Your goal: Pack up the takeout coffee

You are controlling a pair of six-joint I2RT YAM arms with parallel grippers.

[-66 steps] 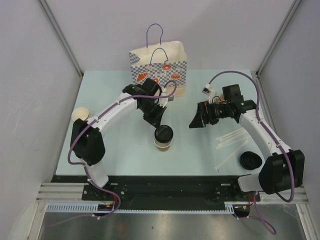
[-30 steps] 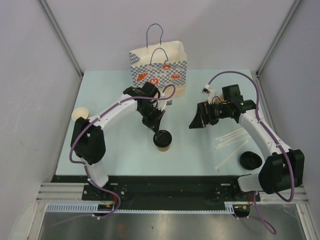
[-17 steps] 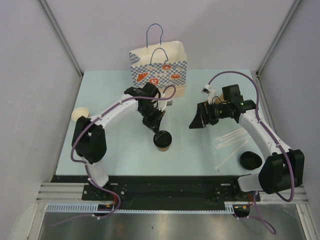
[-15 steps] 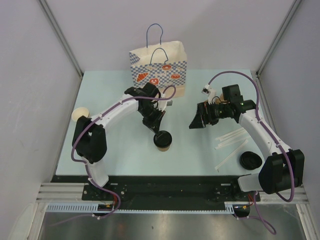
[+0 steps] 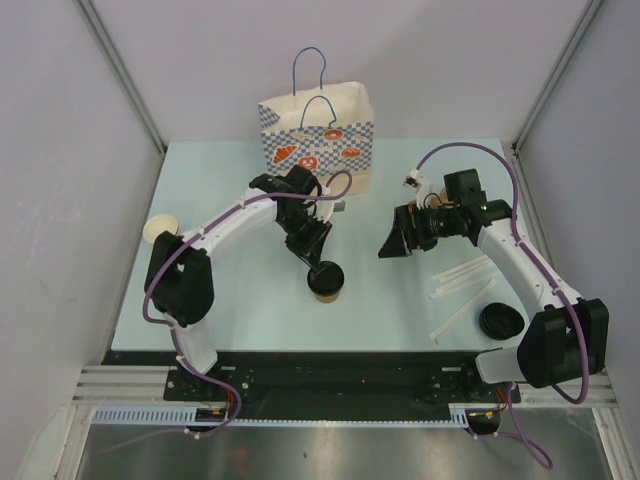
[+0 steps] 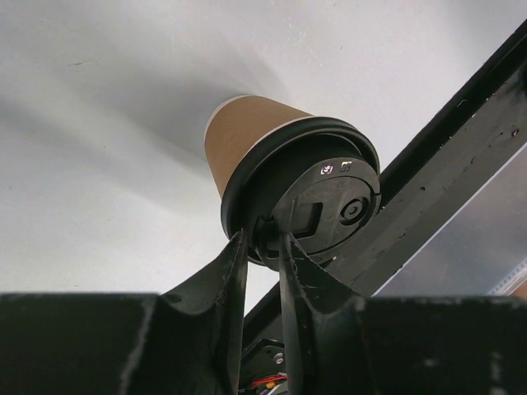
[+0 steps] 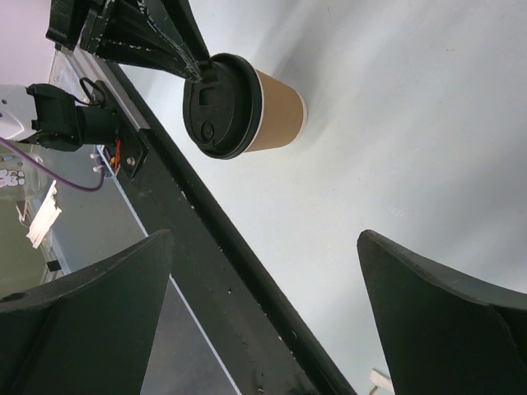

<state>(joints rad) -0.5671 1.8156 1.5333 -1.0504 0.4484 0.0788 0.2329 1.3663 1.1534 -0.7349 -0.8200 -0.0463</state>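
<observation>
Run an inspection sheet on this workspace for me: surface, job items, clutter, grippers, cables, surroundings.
Surface: pale green table, no spills seen.
Job's things: takeout coffee upright, lid on, mid-table; paper bag standing open at the far edge.
Clutter: loose black lid, white straws, lidless cup at the left edge.
Grippers: left gripper fingers narrowly apart at the coffee lid's rim, grip unclear; right gripper wide open, holding nothing.
Cables: purple cables looped along both arms, clear of the cup.
Surroundings: pale walls; black rail at the near edge.
</observation>
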